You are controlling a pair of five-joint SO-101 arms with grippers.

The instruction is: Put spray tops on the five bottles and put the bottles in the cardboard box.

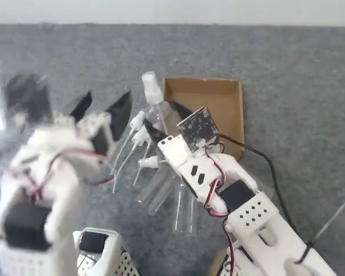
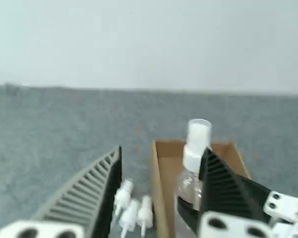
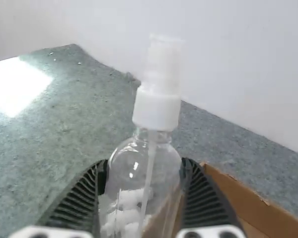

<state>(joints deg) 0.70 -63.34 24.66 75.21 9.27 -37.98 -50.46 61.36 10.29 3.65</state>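
Gripping a bottle [image 3: 144,171] that wears its spray top [image 3: 157,99], the right tool [image 3: 141,198] is closed on the clear body. It holds the bottle top-up at the left wall of the box [image 1: 218,95], upper centre of the high view. The left tool [image 1: 102,109] stands open and holds nothing, left of centre. Three loose tops [image 1: 140,136] lie on the grey desk [image 1: 299,86] between the two tools. Bare bottles [image 1: 161,190] lie at lower centre, partly under the right arm.
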